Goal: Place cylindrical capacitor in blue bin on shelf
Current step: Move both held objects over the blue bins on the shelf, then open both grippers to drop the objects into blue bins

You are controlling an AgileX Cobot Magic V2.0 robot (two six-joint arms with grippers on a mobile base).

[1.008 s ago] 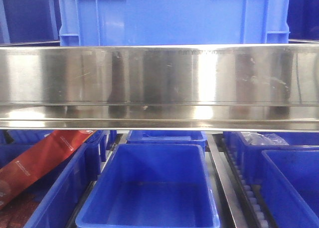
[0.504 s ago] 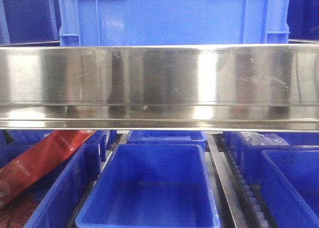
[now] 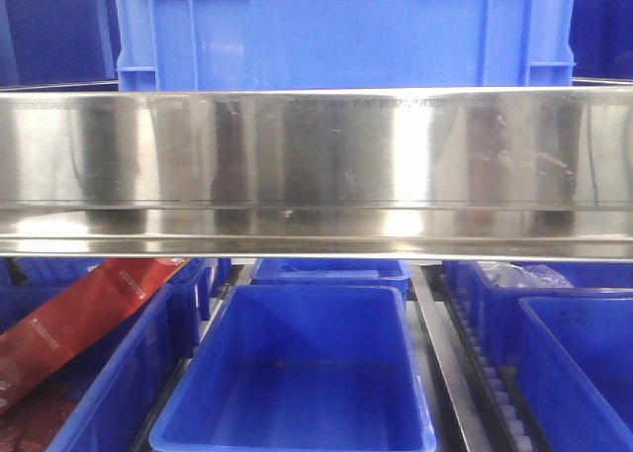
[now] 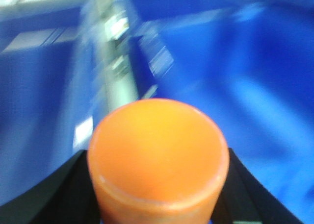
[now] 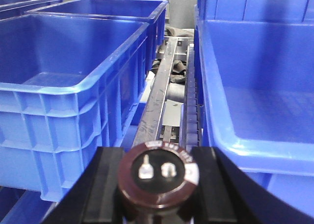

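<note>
The cylindrical capacitor [image 5: 158, 177], dark brown with two metal terminals on its end face, sits between the black fingers [image 5: 105, 185] of my right gripper [image 5: 158, 187], which is shut on it. It hangs over the metal track between two blue bins [image 5: 73, 94] [image 5: 255, 153]. My left gripper [image 4: 157, 189] is shut on an orange cylinder [image 4: 157, 150], in front of blurred blue bins. The shelf's shiny steel rail [image 3: 316, 165] crosses the front view, and an empty blue bin [image 3: 307, 292] stands below it. Neither gripper shows in the front view.
A large blue crate [image 3: 336, 32] stands above the rail. A red packet [image 3: 79, 318] lies in the bin at lower left. More blue bins [image 3: 564, 333] sit at the right. A steel roller track [image 5: 162, 101] runs between the bins.
</note>
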